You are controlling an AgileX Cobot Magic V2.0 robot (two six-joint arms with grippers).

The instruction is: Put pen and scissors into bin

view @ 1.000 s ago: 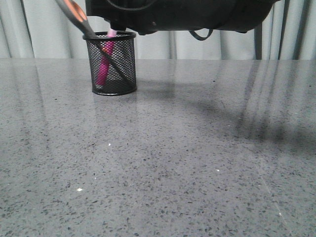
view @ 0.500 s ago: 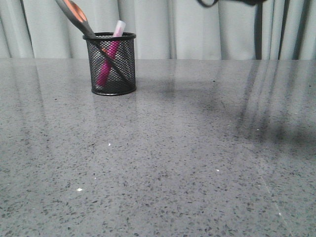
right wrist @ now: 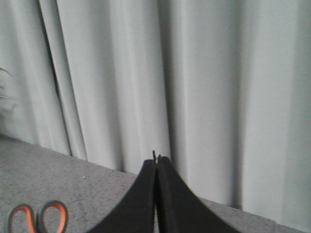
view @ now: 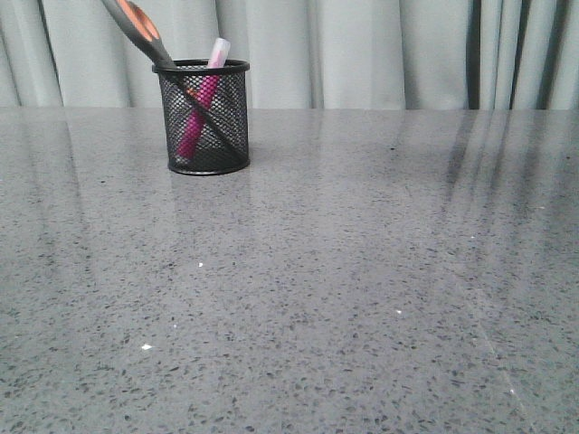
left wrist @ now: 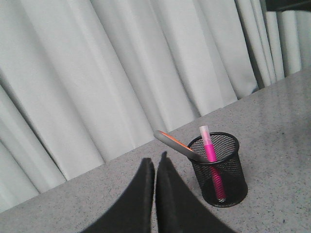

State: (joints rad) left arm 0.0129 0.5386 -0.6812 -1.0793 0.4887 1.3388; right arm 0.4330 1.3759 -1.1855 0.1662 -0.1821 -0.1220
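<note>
Bin [view: 207, 116] sits at ten o'clock near the worktop [view: 362, 289] far edge, pen [view: 201, 107] and scissors [view: 145, 36] inside. Only the wrist views show the pincers: left pincer [left wrist: 155, 165] and right pincer [right wrist: 156, 160] both pressed closed, empty.

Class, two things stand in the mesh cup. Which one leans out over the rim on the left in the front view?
The scissors: their grey-and-orange handles jut past the bin leftward, while the pink pen tilts right.

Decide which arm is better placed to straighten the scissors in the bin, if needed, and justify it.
Left, probably. The shut left claw points toward the bin, which holds the pen and scissors close ahead. The shut right claw faces the curtain, catching only the scissors' handles.
</note>
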